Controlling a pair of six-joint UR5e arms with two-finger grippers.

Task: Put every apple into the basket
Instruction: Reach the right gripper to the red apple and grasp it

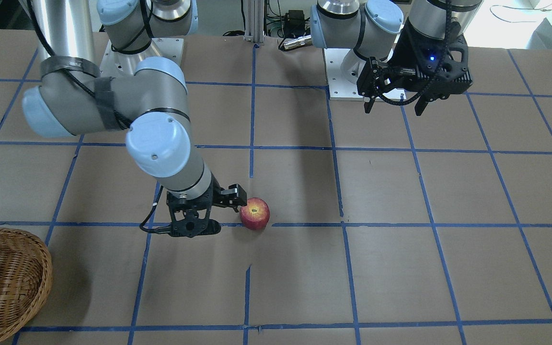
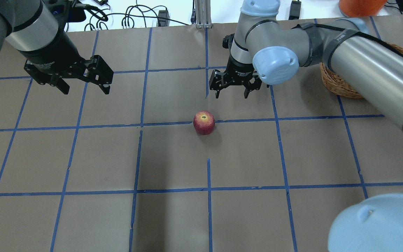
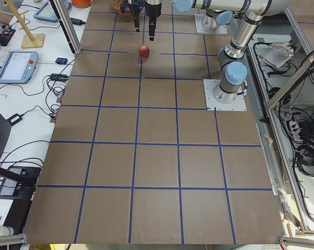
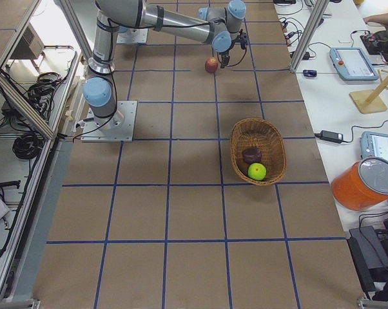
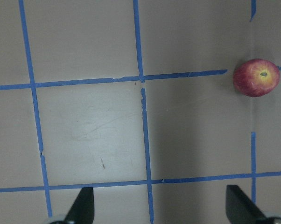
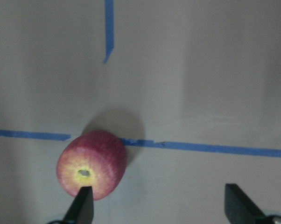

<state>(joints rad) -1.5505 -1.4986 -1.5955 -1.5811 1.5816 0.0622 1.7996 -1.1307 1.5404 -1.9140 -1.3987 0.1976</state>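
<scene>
Right end effector [image 2: 232,95] open and empty beside the red apple [image 2: 204,122]
The apple sits on the worktop [image 2: 173,157], off-centre under one finger; I'd centre it between both fingers before closing, then carry it to the basket [image 4: 258,151].

Bright, even light; soft shadows; right wrist view dimmer, slightly blurred.

Brown-papered table [image 2: 82,157] with blue tape grid [image 5: 141,78]; off its edge, orange lidded tub [image 4: 361,187] and, possibly, teach pendant [image 4: 352,62].
</scene>
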